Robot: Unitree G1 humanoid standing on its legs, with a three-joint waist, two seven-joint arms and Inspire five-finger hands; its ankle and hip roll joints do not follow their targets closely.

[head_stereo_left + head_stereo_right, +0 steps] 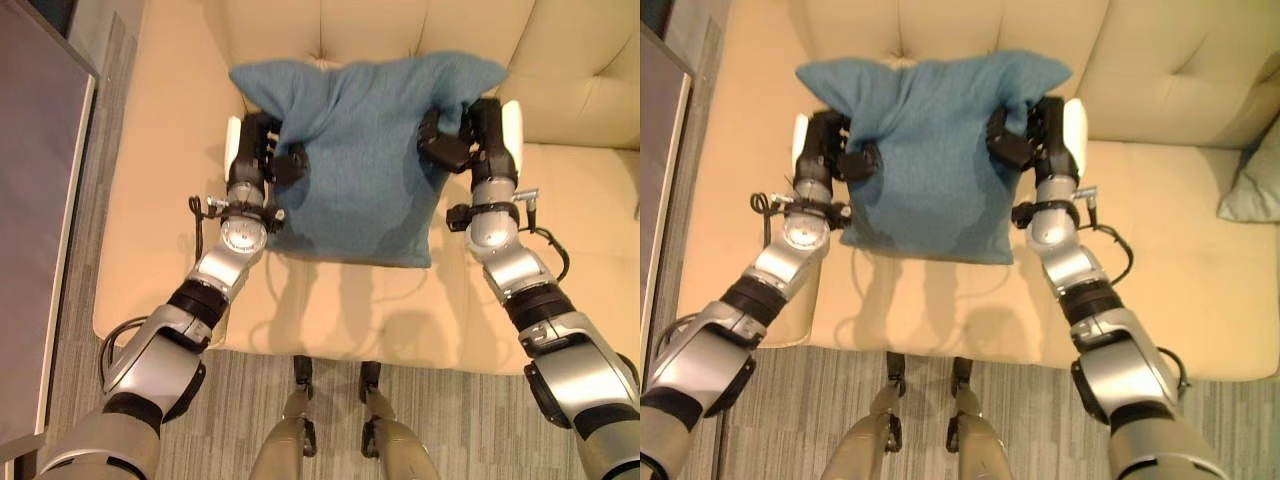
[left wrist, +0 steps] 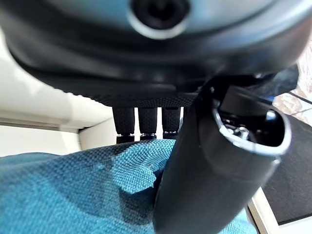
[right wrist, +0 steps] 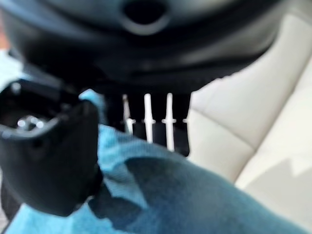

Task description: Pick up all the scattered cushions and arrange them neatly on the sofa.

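On sofa [image 1: 1160, 250] at right, second pale cushion [image 1: 1252, 180], beyond left eye's frame.

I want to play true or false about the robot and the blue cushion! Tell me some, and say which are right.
1. Both hands hold the blue cushion. True: the left hand and the right hand pinch its sides.
2. The cushion lies on the floor. False: it is held over the cream sofa.
3. The cushion is red. False: it is blue.
4. Another, paler cushion lies on the sofa to the robot's right. True.
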